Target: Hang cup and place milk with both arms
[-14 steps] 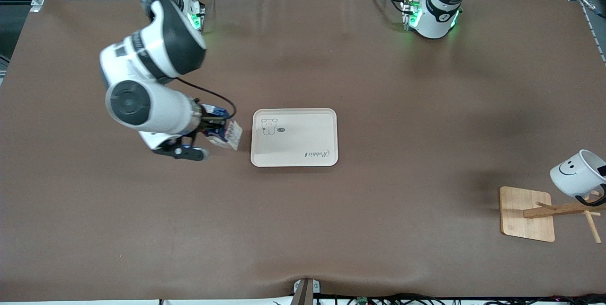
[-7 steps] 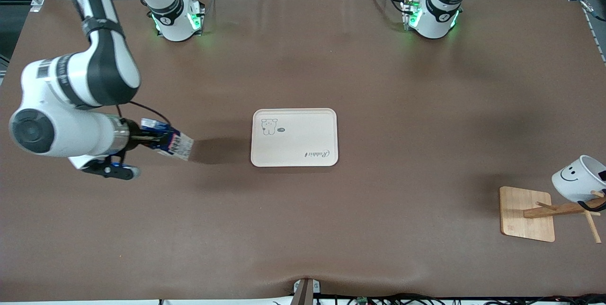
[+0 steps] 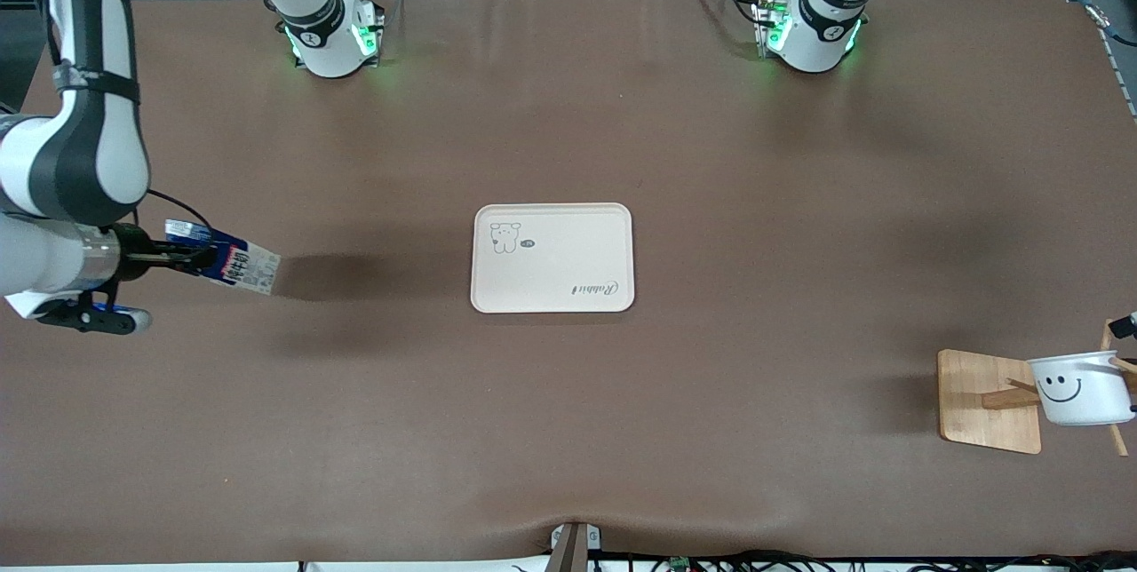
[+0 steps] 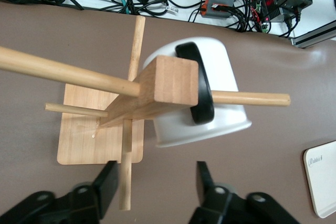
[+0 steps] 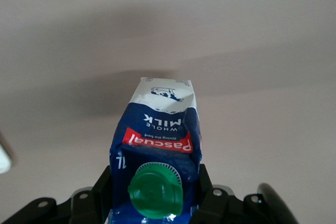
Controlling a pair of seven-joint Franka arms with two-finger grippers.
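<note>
The cup point(image 3: 1079, 387), a white mug with a black smiley face, hangs on the wooden rack point(image 3: 1008, 396) at the left arm's end of the table. In the left wrist view the cup point(image 4: 223, 69) has its black handle point(image 4: 200, 90) looped over a peg of the rack point(image 4: 168, 85). My left gripper point(image 4: 156, 182) is open above the rack and holds nothing. The milk point(image 3: 226, 263), a blue carton with a green cap, is held tilted over the table toward the right arm's end. My right gripper point(image 5: 152, 187) is shut on the milk point(image 5: 160, 140) just below its top.
A cream tray point(image 3: 552, 258) lies at the middle of the table, and its corner point(image 4: 321, 179) also shows in the left wrist view. The rack's flat base point(image 3: 973, 377) lies on the brown table. Cables and boxes point(image 4: 220, 1) lie past the table's edge.
The right arm has carried the milk away from the tray toward its own end of the table. The cup has come down onto the rack, and the left gripper has opened and let go.
</note>
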